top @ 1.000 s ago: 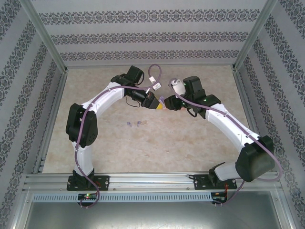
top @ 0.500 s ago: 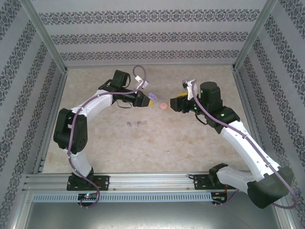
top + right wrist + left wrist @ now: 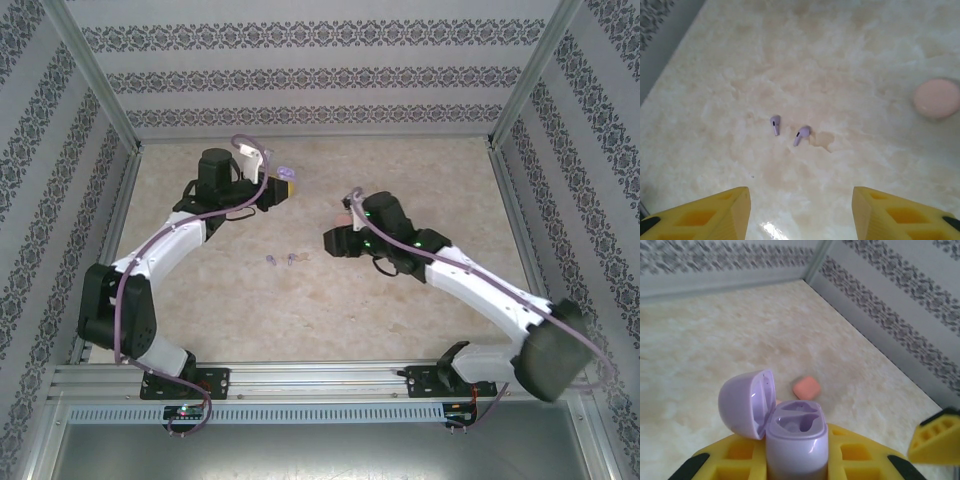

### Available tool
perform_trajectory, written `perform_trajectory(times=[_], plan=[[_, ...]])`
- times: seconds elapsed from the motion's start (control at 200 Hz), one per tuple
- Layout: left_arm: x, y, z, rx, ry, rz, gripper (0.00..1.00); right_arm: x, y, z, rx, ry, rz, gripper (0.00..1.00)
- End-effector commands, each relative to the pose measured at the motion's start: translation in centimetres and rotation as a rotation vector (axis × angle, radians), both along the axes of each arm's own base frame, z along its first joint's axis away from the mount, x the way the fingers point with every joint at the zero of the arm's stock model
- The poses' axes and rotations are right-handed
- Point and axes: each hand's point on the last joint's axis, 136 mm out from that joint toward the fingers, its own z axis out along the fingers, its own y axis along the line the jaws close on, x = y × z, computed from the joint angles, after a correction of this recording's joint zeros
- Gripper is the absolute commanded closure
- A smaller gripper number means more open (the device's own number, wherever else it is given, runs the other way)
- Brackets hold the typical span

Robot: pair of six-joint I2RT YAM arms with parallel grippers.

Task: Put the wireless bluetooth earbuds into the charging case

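**A:** What is your left end effector doing?

**B:** My left end effector (image 3: pixel 284 187) is clamped on the purple charging case (image 3: pixel 796 442), whose lid is hinged open. It's glossy, rounded hard plastic and probably slippery, so I grip its lower body. A salmon-pink case (image 3: pixel 806 388) lies on the desk (image 3: pixel 715 340) beyond it.

**A:** And the right one?

**B:** My right end effector (image 3: pixel 800 200) hangs with its fingers apart. A purple earbud (image 3: pixel 775 124) and its twin (image 3: pixel 801 135) lie close together just ahead of it. I judge them featherlight, smooth and likely to skid. I'd pinch one across its bulb and leave the stem free.
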Motion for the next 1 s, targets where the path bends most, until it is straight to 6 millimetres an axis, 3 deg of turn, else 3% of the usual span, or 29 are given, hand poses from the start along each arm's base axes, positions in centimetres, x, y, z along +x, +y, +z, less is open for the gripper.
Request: perform_trajectory(times=[0.0,0.245,0.53,0.724,0.994], plan=[[0.8,1.7,3.7,-0.003,-0.112,0.111,1.00,1.3,2.2,0.2,-0.020,0.002,-0.018,0.44],[1.1,6.7,7.8,-0.052,-0.249,0.383,1.00,2.0,7.7,-4.3,-0.132,0.100,0.058,0.46],[0.9,11.5,9.3,-0.083,-0.299,0.572,1.00,3.2,12.1,-9.2,-0.275,0.177,0.093,0.53],[0.8,15.6,9.4,-0.139,-0.282,0.709,1.00,3.9,13.9,-11.6,-0.360,0.203,0.123,0.55],[0.8,17.4,9.3,-0.187,-0.267,0.755,1.00,4.3,15.1,-13.9,-0.488,0.197,0.179,0.55]])
